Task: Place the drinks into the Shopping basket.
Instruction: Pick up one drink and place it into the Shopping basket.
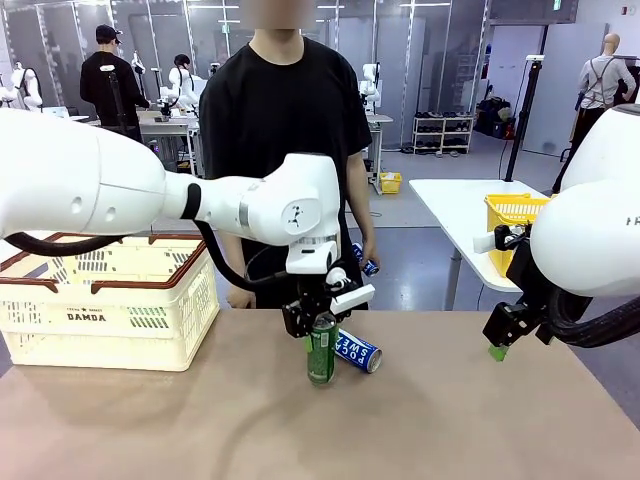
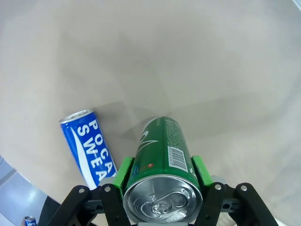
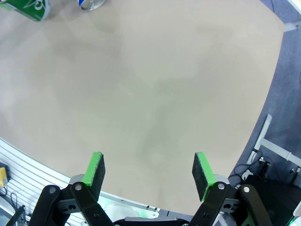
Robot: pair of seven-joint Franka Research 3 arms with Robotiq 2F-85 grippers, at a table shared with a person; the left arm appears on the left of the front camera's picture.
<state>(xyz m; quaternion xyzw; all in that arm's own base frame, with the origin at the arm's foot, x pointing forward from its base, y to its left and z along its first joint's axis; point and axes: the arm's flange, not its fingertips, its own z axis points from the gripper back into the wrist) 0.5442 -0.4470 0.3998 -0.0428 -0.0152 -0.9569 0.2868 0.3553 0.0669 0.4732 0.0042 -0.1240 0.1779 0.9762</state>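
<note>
From the front, my left gripper (image 1: 318,322) reaches down over the middle of the beige table (image 1: 150,430). It pinches a slim green metal drink can (image 1: 321,352) near its top. The can stands upright, and I cannot tell whether its base rests on the tabletop. Just beside it, to my right, a blue metal drink can with white lettering (image 1: 358,351) lies on its side. At the far edge the person's hand (image 1: 372,250) holds another blue can (image 1: 364,263). The cream-white plastic lattice shopping basket with brown rim (image 1: 100,300) sits on the table at my left, well apart from the green can. My right gripper (image 1: 498,348) hangs by the table's right edge.

Through my left wrist camera, my green pads (image 2: 125,170) press against opposite sides of the green can (image 2: 162,153), whose silver top faces the lens. The lying blue can (image 2: 89,146) is close by on the table (image 2: 188,56).

Through my right wrist camera, my right gripper (image 3: 150,172) is spread wide with nothing between its pads (image 3: 96,169), above bare table (image 3: 164,84). The green can (image 3: 26,8) and the blue can's end (image 3: 91,4) sit at the top edge.
</note>
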